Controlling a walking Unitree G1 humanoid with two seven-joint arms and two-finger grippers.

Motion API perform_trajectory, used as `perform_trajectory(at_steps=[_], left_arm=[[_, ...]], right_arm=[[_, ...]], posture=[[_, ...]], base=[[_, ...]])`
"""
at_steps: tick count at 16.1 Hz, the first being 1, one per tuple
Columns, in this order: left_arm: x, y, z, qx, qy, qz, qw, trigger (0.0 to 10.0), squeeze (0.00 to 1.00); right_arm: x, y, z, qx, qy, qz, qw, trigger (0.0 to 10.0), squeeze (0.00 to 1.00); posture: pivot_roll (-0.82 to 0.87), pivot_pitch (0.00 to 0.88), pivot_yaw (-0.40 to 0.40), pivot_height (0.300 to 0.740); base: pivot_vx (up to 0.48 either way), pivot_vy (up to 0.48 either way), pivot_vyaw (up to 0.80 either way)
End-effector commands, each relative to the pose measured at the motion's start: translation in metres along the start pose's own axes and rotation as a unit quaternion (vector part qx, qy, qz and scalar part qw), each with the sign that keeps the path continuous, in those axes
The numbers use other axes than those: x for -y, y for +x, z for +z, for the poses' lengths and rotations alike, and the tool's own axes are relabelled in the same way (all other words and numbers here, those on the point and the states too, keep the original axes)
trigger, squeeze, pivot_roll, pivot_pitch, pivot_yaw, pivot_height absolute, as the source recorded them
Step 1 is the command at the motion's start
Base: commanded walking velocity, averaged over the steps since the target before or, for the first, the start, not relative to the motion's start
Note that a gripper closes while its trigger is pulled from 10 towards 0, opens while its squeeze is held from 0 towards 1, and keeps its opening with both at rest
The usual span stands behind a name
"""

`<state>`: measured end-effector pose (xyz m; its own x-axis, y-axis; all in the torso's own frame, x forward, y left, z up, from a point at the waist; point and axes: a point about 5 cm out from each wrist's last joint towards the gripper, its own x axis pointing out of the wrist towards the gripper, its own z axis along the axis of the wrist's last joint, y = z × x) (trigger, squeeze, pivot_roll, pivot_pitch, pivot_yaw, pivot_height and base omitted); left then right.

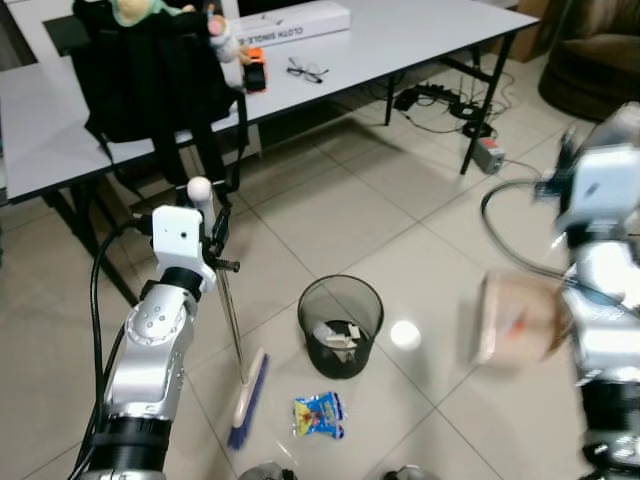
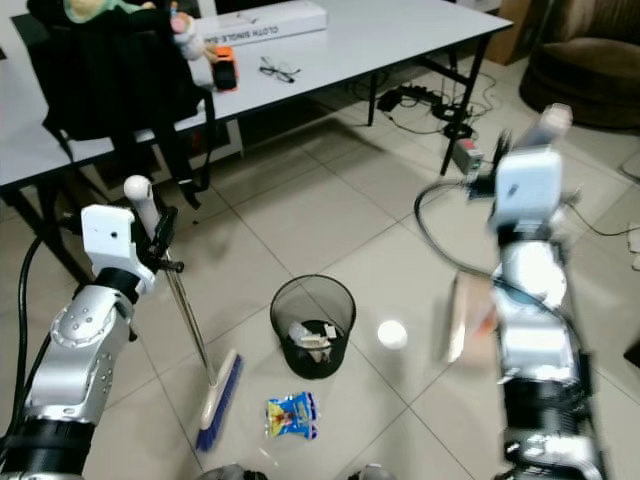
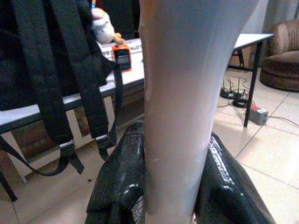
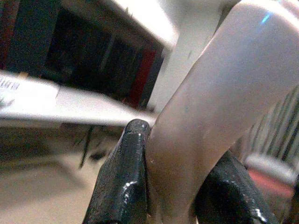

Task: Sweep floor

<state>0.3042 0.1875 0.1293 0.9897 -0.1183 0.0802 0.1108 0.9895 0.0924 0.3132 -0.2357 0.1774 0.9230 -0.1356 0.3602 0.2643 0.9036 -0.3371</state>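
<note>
Two black fingers of the left gripper are clamped on the broom handle near its white knob; the shaft slants down to the blue-bristled head resting on the tiles, just beside the snack packet and near the mesh wastebasket. The left arm is bent and reaching forward. The right gripper pinches a pale dustpan handle, its arm blurred, held above the floor.
</note>
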Motion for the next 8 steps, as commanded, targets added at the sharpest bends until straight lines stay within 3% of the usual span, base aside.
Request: perform_trajectory(at_steps=[1, 6, 8], left_arm=[[-0.002, 0.005, 0.005, 0.013, 0.010, 0.009, 1.000, 10.0, 0.00], [0.000, 0.007, -0.006, -0.005, 0.018, 0.000, 1.000, 10.0, 0.00], [0.002, 0.008, -0.013, -0.007, 0.028, -0.001, 1.000, 10.0, 0.00]], right_arm=[[-0.019, -0.003, 0.001, 0.008, 0.020, 0.032, 0.999, 10.0, 0.00], [-0.071, -0.016, -0.006, -0.025, 0.057, 0.109, 0.992, 10.0, 0.00], [-0.086, -0.022, -0.010, -0.039, 0.062, 0.137, 0.988, 10.0, 0.00]], posture=[[-0.01, 0.075, 0.075, 0.740], [-0.01, 0.132, 0.079, 0.740], [0.00, 0.155, 0.072, 0.740]], base=[[0.000, 0.000, 0.00], [0.000, 0.000, 0.00], [0.000, 0.000, 0.00]])
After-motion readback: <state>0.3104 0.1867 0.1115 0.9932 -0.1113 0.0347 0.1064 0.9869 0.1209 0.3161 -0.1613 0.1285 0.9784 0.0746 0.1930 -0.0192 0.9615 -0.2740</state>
